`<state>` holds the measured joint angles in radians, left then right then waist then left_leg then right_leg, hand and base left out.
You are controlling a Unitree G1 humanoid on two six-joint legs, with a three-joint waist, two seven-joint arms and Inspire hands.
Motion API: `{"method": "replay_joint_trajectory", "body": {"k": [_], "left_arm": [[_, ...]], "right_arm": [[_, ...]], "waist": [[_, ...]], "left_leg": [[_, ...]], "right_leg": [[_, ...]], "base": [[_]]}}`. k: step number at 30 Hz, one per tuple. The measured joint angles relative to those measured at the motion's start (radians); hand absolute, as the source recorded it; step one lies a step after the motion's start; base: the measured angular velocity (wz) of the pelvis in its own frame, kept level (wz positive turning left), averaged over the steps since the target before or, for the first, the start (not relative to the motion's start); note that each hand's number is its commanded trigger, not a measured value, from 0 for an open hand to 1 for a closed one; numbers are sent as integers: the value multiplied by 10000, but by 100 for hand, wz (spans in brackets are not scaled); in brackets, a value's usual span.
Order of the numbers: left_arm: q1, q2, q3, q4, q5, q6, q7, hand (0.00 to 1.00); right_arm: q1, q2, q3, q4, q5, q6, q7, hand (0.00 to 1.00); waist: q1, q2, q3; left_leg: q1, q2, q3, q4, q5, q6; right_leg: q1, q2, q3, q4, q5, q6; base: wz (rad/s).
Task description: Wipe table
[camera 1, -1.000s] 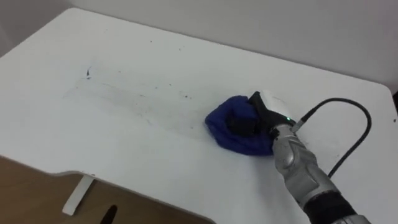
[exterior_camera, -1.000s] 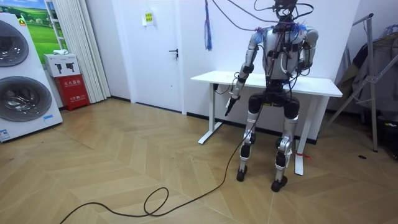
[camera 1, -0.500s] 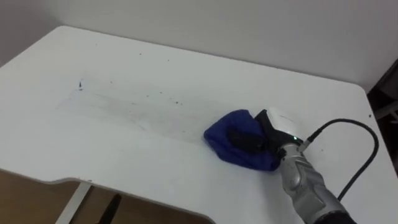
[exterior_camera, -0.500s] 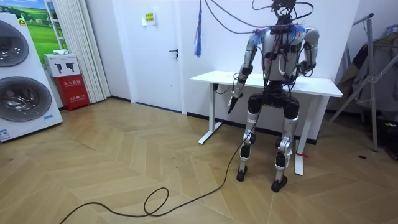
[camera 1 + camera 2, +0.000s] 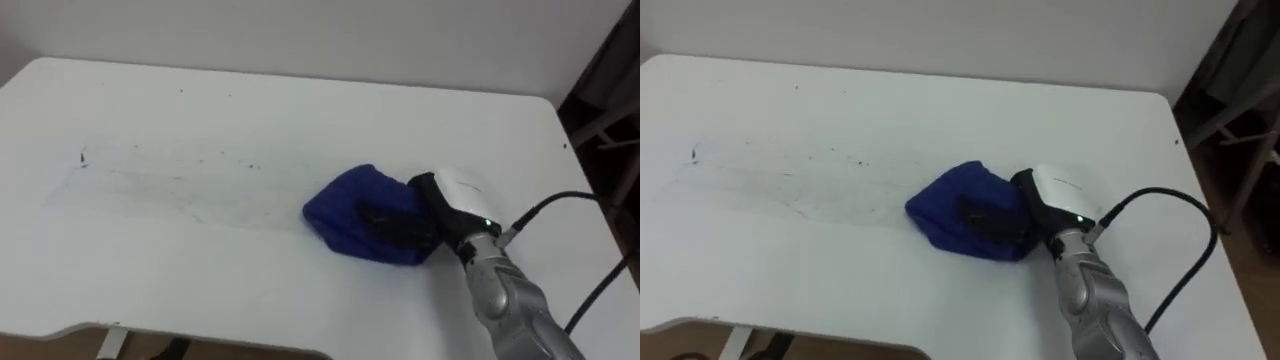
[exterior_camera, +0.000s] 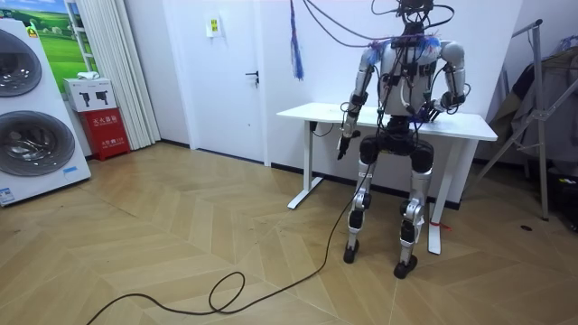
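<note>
Right elbow had swung outward; right hand loosened its fingers on crumpled blue cloth lying leftward, toward white table's right edge

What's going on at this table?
The robot stands at a white table, its right hand loosening its fingers on a bunched blue cloth that is pressed on the tabletop. Faint dark marks lie on the surface to the cloth's left, not yet wiped. Its left hand hangs by its side.

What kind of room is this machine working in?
Probably a test room set up like a home: washing machines, a door, and a white table where its right hand is letting go of a blue cloth.
</note>
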<state>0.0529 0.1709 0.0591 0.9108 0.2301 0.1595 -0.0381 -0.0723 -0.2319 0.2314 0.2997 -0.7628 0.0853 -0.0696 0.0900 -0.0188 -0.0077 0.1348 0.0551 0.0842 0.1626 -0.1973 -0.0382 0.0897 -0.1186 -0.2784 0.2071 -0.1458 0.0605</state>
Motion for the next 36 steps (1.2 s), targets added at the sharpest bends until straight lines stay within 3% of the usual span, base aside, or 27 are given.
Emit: {"method": "replay_joint_trajectory", "body": {"k": [4,10,16,22,25,27,30,34,36], "left_arm": [[0,-9,14,1,-4,-1,-66,0],[0,25,253,133,-12,-15,-113,0],[160,96,669,123,-5,-32,-148,0],[806,250,1806,-30,1,-49,-188,0],[1051,399,2130,-170,-7,-50,-188,0],[1220,648,2160,-168,-3,-49,-187,0],[1417,929,2171,-243,64,-47,-188,0],[1518,1013,2633,-279,452,-46,-207,0],[1761,1027,2927,-264,390,-23,-211,0]], "right_arm": [[-2,-29,-927,-19,396,40,41,0],[-20,-143,-2325,-781,693,117,-263,0],[-123,-729,-3474,-1066,1705,166,-983,0],[-71,-1420,-5361,-1069,2327,113,-1849,0],[78,-1920,-6007,-165,2764,191,-2076,0],[159,-2241,-6340,1114,3134,251,-2268,0],[246,-2339,-6948,2959,3912,391,-2504,0],[794,-2407,-7557,5195,4867,489,-2589,0],[1153,-2416,-7726,6359,5502,573,-2592,0]], "waist": [[-147,-129,16],[-294,-63,57],[-562,-182,79],[-877,-236,55],[-1075,-351,43],[-1274,-443,32],[-1481,-536,-16],[-1563,-595,-70],[-1680,-575,-58]], "left_leg": [[6,7,147,1,0,1],[118,20,472,-130,-34,48],[95,19,536,-188,-34,49],[48,19,586,-153,-32,52],[3,25,622,-145,-32,51],[-19,24,658,-120,-33,51],[-19,27,680,-124,-44,57],[17,41,678,-159,-49,59],[68,45,758,-163,-60,60]], "right_leg": [[-172,2,189,152,-1,-1],[-290,64,585,210,0,-1],[-412,60,619,278,-22,19],[-545,45,632,300,-28,28],[-537,41,623,290,-29,28],[-552,36,644,295,-30,27],[-539,41,642,288,-44,17],[-514,67,660,286,-44,15],[-505,107,846,287,-44,14]], "base": [[-12],[-17],[-3],[-3],[0],[0],[0],[1],[-10]]}}
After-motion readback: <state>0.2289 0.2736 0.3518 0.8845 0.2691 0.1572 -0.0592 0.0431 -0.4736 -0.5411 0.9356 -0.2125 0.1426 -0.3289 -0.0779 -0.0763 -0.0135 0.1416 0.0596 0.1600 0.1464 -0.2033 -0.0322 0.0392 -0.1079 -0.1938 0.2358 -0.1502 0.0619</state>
